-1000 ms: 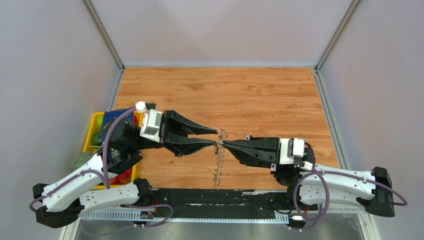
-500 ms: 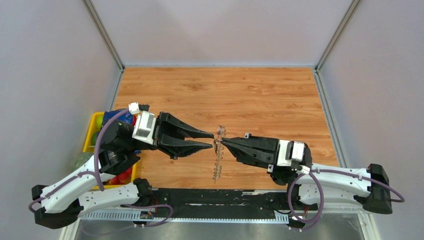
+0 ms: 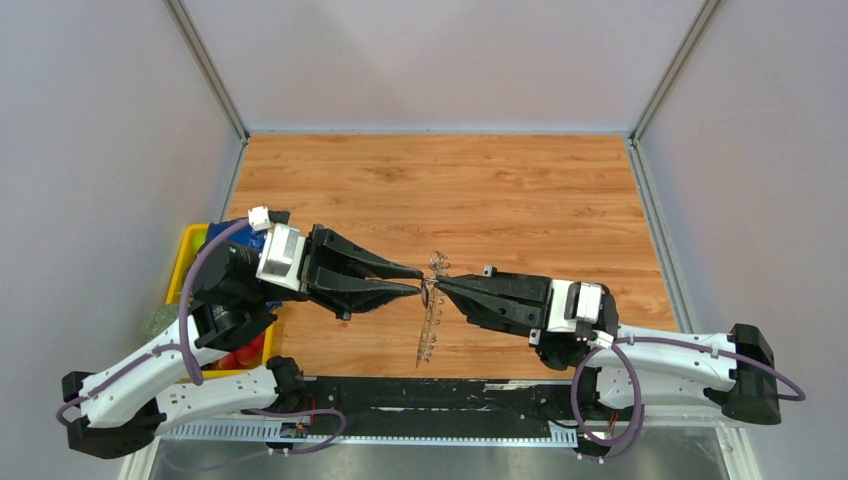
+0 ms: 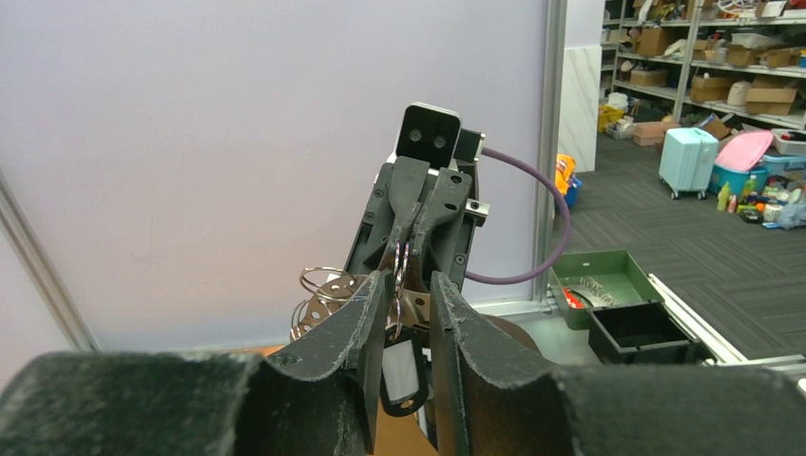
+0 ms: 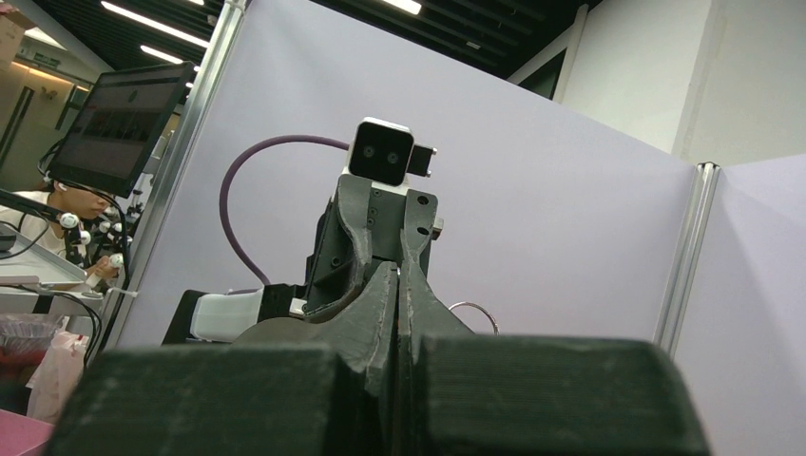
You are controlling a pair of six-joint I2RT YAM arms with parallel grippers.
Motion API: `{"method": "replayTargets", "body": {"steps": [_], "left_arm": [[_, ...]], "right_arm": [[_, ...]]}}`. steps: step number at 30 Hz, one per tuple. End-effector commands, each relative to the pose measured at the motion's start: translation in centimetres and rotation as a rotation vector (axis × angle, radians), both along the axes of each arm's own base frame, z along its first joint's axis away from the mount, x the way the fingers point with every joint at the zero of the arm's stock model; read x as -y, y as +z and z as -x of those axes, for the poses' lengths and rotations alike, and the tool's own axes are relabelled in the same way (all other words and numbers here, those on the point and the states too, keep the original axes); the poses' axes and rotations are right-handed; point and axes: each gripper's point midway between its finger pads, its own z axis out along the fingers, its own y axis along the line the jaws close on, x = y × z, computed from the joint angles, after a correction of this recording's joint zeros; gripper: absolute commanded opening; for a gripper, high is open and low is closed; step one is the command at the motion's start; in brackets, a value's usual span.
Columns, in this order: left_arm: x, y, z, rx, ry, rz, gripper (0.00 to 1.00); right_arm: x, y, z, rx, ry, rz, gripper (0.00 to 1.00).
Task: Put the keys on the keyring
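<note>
Right end effector (image 3: 438, 283): jaws fully closed, pinching the keyring (image 3: 430, 325), which hangs edge-on below its tip, above the table (image 3: 520, 200). Left end effector (image 3: 420, 281): jaws at a narrow gap, flanking the ring wire and a black-headed key (image 4: 403, 375). Contact cannot be confirmed.

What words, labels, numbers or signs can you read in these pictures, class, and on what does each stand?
No text can be read.
The screen: lit, but too blurred to read.
The cardboard boxes on the shelves: any print is too small to read.
The keyring: no lettering shows.
</note>
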Motion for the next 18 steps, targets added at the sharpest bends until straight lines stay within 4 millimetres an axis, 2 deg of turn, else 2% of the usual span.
{"method": "replayTargets", "body": {"steps": [1, 13, 18], "left_arm": [[0.09, -0.05, 0.32, 0.001, -0.019, 0.009, 0.3], [0.46, -0.11, -0.02, -0.006, -0.012, 0.006, 0.31], [0.55, -0.19, 0.08, -0.005, -0.02, 0.0, 0.28]], "right_arm": [[2.4, 3.11, 0.72, 0.028, -0.002, -0.118, 0.0], [2.29, 3.24, 1.03, 0.036, 0.011, -0.116, 0.0], [2.19, 3.31, 1.06, 0.037, 0.013, -0.115, 0.0]]}}
